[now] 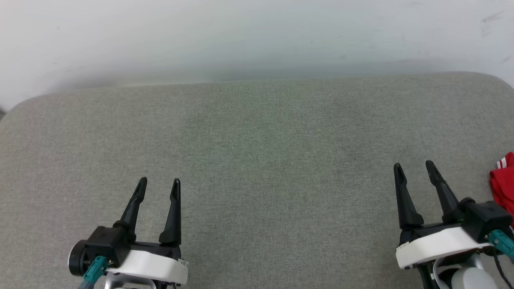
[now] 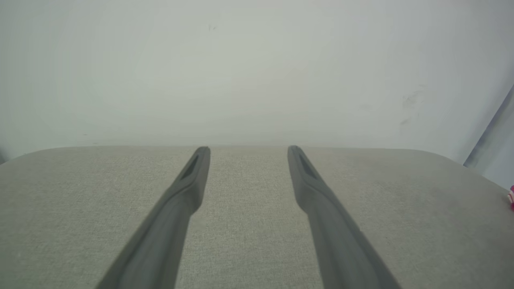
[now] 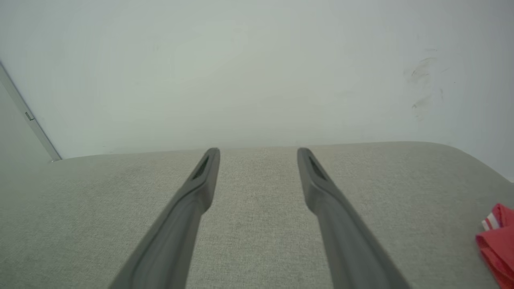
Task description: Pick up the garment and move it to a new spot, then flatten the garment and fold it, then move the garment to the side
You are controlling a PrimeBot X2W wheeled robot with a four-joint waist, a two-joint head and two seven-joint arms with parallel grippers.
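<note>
Garment (image 1: 504, 180): a small part of red cloth with a strip of white-and-red trim shows at the far right of the head view, lying on the worktop (image 1: 257, 132), which is covered in grey woven fabric. The right wrist view catches the same red bunch (image 3: 498, 241) low at its right edge, and the left wrist view shows a tiny red speck (image 2: 511, 198). So little of it shows that I cannot tell whether it is folded or merely heaped, though the visible part looks crumpled.

Just beside the garment stands the right hand (image 1: 413, 165), fingers spread apart with nothing between them and not touching the cloth. Well apart from the garment, the left hand (image 1: 159, 181) also has its fingers spread and holds nothing. Both point towards the pale wall (image 1: 257, 36) beyond the garment.

This scene fits two stages. The jersey may be waiting at the edge to be fetched, or it may already lie set aside after folding. The pictures do not settle which. In either case, doing the job well depends on seeing the whole garment. Seeing more of that side would show its outline, its layers and whether any hem hangs over the edge. Loose knit cloth like this shifts easily, so a careless brush from the nearer fingers could disturb it.

No lettering, number, brand or label can be read on the visible cloth. The wall bears only faint dark scuffs.
</note>
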